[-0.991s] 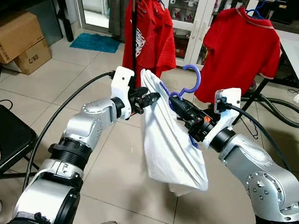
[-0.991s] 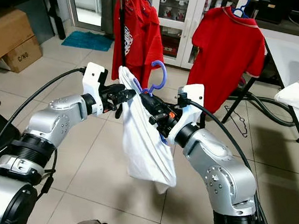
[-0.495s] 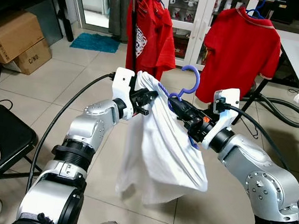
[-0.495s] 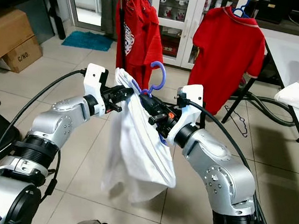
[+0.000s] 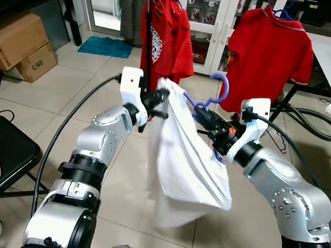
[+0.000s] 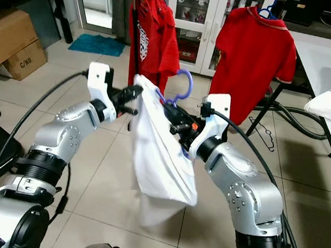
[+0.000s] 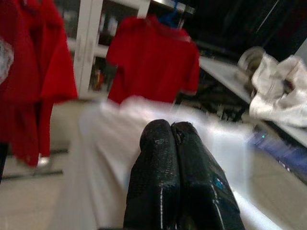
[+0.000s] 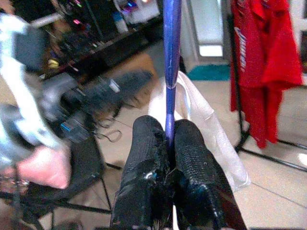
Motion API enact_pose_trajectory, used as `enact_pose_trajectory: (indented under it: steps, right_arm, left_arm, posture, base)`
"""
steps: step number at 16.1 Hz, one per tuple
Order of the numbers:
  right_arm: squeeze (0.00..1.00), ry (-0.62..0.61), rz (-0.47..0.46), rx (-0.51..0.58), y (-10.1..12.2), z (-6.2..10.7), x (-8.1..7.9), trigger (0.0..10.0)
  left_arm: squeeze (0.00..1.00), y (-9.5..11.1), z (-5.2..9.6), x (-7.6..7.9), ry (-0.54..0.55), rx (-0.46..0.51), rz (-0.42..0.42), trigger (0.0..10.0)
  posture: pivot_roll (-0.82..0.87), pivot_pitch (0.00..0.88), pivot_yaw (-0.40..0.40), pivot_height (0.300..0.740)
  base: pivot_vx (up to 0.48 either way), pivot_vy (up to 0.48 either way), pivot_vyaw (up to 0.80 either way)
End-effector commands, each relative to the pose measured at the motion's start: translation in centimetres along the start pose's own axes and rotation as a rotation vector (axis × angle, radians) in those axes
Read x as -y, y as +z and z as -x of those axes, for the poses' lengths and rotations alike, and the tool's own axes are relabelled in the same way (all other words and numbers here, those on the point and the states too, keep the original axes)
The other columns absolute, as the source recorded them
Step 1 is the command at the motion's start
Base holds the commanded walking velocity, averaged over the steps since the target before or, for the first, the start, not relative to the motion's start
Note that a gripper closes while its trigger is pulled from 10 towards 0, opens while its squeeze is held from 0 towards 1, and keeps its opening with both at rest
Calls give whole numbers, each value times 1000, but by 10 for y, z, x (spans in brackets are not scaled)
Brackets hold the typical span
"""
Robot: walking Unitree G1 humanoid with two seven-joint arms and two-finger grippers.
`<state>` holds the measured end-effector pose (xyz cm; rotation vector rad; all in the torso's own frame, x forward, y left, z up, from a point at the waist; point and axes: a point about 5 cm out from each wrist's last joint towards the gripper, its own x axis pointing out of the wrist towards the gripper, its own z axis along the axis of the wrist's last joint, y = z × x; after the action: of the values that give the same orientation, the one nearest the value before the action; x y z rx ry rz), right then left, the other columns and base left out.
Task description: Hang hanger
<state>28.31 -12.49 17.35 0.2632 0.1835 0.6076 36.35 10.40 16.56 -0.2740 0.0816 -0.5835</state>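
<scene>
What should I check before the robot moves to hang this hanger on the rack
1. Right pincer shut on the purple hanger: ok.
2. Left pincer shut on the white shirt at its top edge: no, it is shut but empty.
3. Shirt seated on both hanger shoulders: cannot tell, it hangs bunched.
4. Hanger hook upright and free: ok.
5. Free spot on the rail between the two red shirts: cannot tell, rail is mostly out of frame.
6. Shirt hem off the floor: ok.
</scene>
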Motion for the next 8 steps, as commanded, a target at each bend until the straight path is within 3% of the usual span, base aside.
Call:
enact_pose_trajectory:
  steps: [1,5,7,8]
  right_arm:
    - [0,-19,26,0,5,-1,1,10000]
    - [0,-76,21,-32,-1,-3,7,10000]
    - [0,-83,16,-24,0,-2,9,10000]
    - [0,-33,-43,50,8,1,7,10000]
  left_arm:
    - [0,7,2,0,8,52,-6,0]
    - [0,31,9,0,61,198,-55,0]
    - [0,31,13,-3,64,181,-62,0]
    - [0,8,18,-24,202,-8,-139,4706]
  posture:
    - [-6,0,63,740]
    - [-7,0,67,740]
    - [-7,0,68,740]
    - [-10,0,68,740]
  base:
    - [0,0,0]
    - [0,0,0]
    - [0,0,0]
    - [0,0,0]
